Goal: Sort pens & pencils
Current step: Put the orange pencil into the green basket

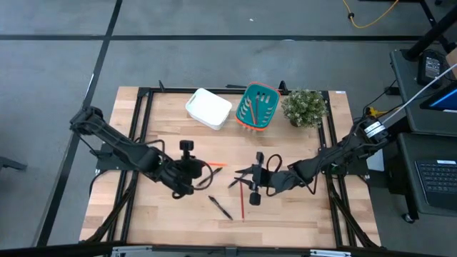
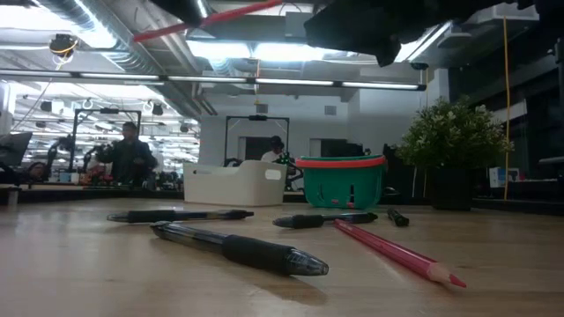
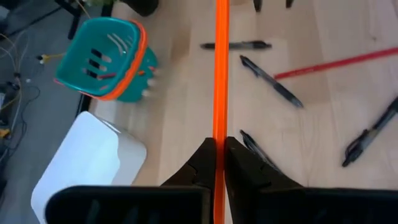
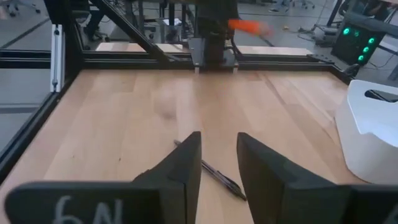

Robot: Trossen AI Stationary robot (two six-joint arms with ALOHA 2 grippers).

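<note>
Now: orange pencil [image 3: 220, 74], thin and straight, clamped in left gripper [image 3: 219, 152] above table [image 1: 164, 207] | right gripper [image 4: 217, 155] fingers parted, empty, over a black pen [image 4: 214, 174] | low view alone shows red pencil's [image 2: 392, 251] sharpened tip.

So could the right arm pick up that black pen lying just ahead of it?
Probably yes. The right gripper is open and empty, and the thin black pen lies on bare wood just beyond its fingers, nothing between them.

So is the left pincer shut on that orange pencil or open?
Shut: the left pincer clamps the orange pencil between both fingers.
</note>
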